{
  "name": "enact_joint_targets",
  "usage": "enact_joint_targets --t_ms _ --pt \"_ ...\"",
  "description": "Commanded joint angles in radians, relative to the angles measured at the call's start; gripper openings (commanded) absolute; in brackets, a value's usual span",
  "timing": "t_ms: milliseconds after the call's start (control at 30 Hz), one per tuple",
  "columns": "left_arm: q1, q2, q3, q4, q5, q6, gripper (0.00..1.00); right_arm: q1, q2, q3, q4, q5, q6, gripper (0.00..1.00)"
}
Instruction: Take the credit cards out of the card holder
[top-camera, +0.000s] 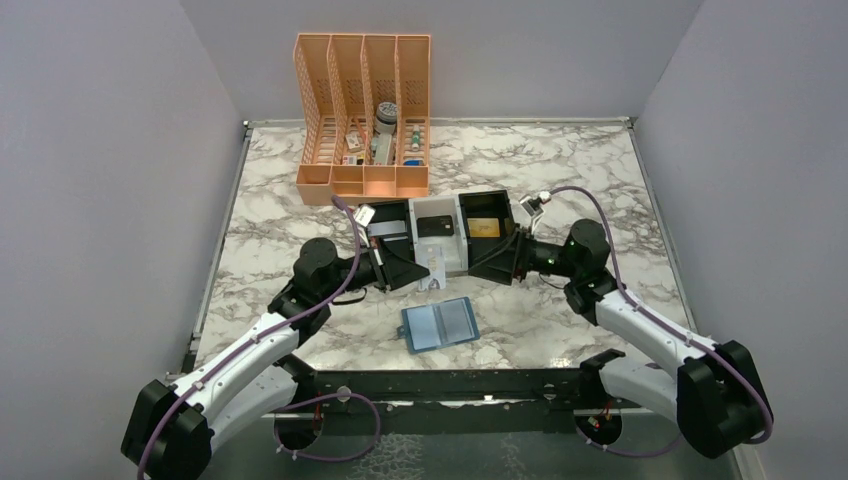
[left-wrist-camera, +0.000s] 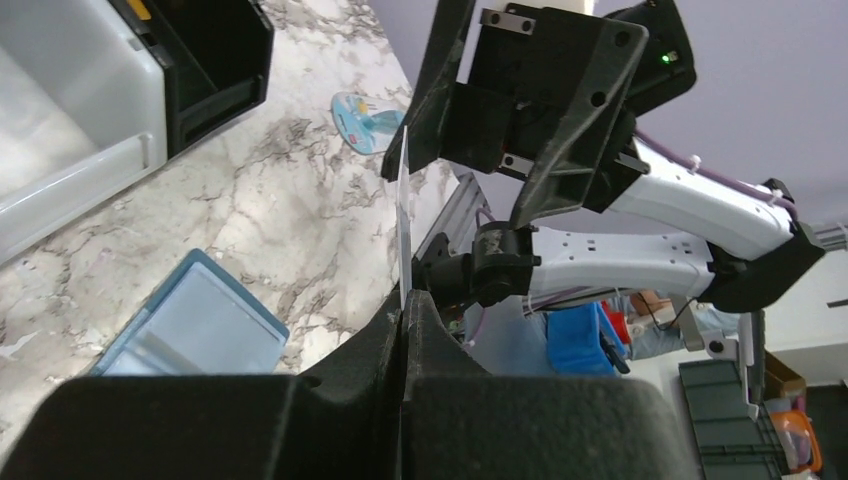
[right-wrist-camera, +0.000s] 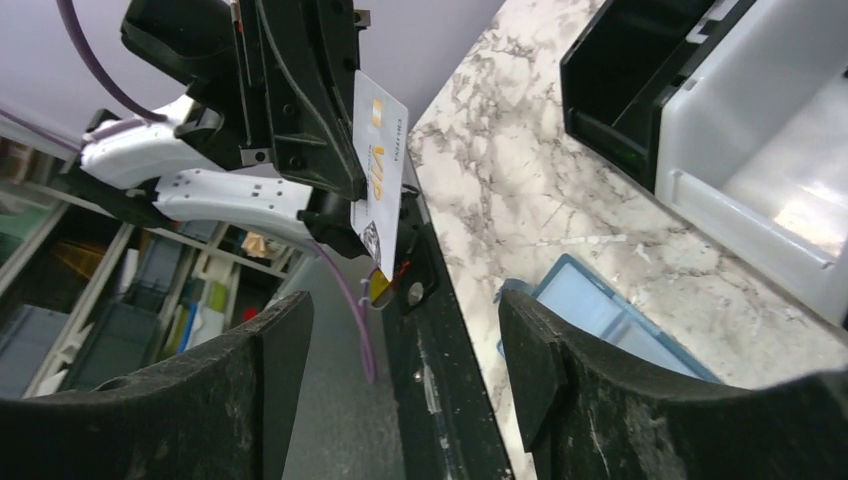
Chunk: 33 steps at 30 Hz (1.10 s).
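Observation:
The light-blue card holder (top-camera: 440, 323) lies open and flat on the marble, near the front edge. My left gripper (top-camera: 412, 268) is shut on a white credit card (right-wrist-camera: 378, 170) with gold print, held upright above the table. In the left wrist view this card (left-wrist-camera: 403, 215) shows edge-on, rising from the left gripper (left-wrist-camera: 405, 310). My right gripper (right-wrist-camera: 405, 345) faces the card from the right, open and empty, a short way off. A black card (top-camera: 435, 226) and a gold card (top-camera: 484, 227) lie in the tray.
A black-and-white three-compartment tray (top-camera: 400, 215) stands just behind both grippers. An orange file rack (top-camera: 365, 110) with small items stands at the back. A pale blue-and-white packet (left-wrist-camera: 365, 118) lies on the marble beyond the held card.

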<state>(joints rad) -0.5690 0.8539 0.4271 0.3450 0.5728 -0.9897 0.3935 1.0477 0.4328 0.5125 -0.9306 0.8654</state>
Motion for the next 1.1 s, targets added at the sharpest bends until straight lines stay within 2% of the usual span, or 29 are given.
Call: enact_joint_targets --t_ms 0,267,500,733,933,1067 --pt "-0.007 -0.001 -0.016 0.109 0.057 -0.019 0.0 0.028 0.037 0.04 0.074 -0.056 0.041 0.67" --pt "-0.034 0.007 -0.022 0.139 0.036 -0.025 0.0 0.083 0.093 0.062 0.106 -0.01 0.066 0.62" --pt "-0.072 0.032 -0.018 0.151 0.019 -0.03 0.0 0.124 0.138 0.067 0.198 0.015 0.127 0.56" --pt "-0.104 0.056 0.008 0.165 0.0 -0.028 0.0 0.175 0.186 0.071 0.283 0.071 0.2 0.39" --pt "-0.107 0.043 0.004 0.167 -0.009 -0.03 0.0 0.18 0.231 0.049 0.39 0.034 0.269 0.24" --pt "-0.107 0.037 -0.002 0.167 -0.014 -0.032 0.0 0.179 0.233 0.038 0.414 0.02 0.281 0.22"
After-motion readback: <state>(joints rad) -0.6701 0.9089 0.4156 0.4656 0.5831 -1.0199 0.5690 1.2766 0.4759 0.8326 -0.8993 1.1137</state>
